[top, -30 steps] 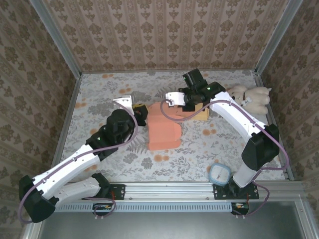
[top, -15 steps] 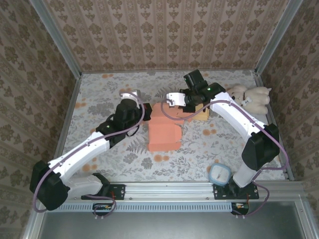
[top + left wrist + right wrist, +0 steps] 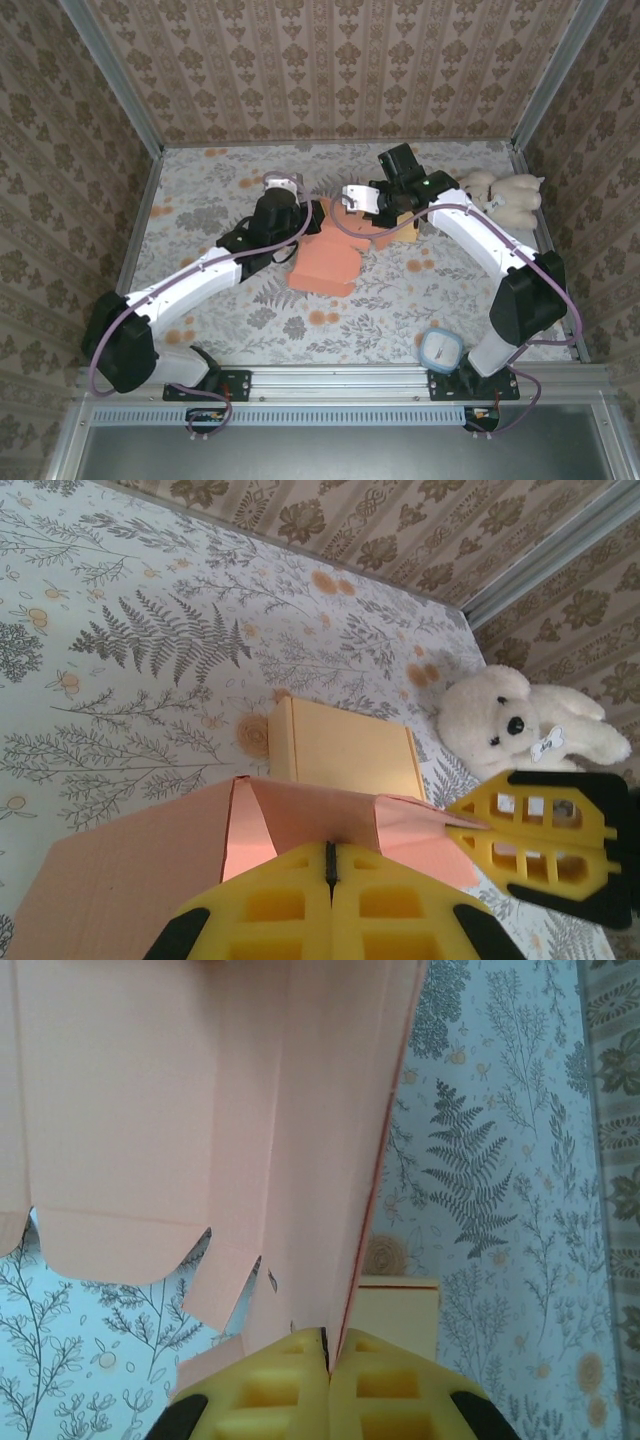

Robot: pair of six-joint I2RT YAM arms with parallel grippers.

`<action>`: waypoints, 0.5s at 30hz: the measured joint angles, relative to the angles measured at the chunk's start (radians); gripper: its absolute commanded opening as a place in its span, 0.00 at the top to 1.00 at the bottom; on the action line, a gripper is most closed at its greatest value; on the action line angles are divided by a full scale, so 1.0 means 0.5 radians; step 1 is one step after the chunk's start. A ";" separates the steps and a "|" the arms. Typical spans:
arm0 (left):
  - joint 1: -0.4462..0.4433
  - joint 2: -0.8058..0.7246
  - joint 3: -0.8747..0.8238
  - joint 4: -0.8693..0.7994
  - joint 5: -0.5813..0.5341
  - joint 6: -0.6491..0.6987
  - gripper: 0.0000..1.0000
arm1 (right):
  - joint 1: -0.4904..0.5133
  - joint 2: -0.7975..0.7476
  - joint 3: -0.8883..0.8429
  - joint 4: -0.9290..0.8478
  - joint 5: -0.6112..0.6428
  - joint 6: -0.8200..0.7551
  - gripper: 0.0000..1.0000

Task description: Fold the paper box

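**Only my right jaws pinch the far edge of the box**

The fern-printed worktop (image 3: 200, 190) carries the flattened salmon-pink paper box (image 3: 330, 262) at its centre, its far edge raised so the panels can hinge on their creases. At two o'clock from it sits a small tan cardboard carton (image 3: 345, 750), with a white plush dog (image 3: 510, 725) further out the same way. My left gripper (image 3: 330, 855) is shut against the sheet's eleven o'clock corner and my right gripper (image 3: 326, 1340) is clamped on its one o'clock edge, jaws pressed together on paper, I judge to steady both sides for the fold.
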 measured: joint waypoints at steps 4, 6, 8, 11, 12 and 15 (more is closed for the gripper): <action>0.018 0.002 -0.005 0.058 0.019 -0.030 0.93 | -0.002 0.001 -0.010 0.043 -0.005 0.042 1.00; 0.011 -0.040 -0.036 0.070 0.023 -0.027 0.91 | -0.008 0.005 -0.008 0.044 -0.007 0.057 1.00; -0.010 -0.122 -0.091 0.051 0.019 0.000 0.90 | -0.013 0.022 0.001 0.039 -0.021 0.063 1.00; -0.086 -0.310 -0.194 -0.018 -0.017 0.072 0.90 | -0.026 0.083 0.036 0.024 -0.028 0.066 1.00; -0.130 -0.391 -0.246 -0.022 -0.040 0.105 0.90 | -0.031 0.106 0.047 0.018 -0.028 0.069 1.00; -0.246 -0.575 -0.434 0.005 -0.063 0.174 0.86 | -0.037 0.176 0.095 -0.033 -0.029 0.081 1.00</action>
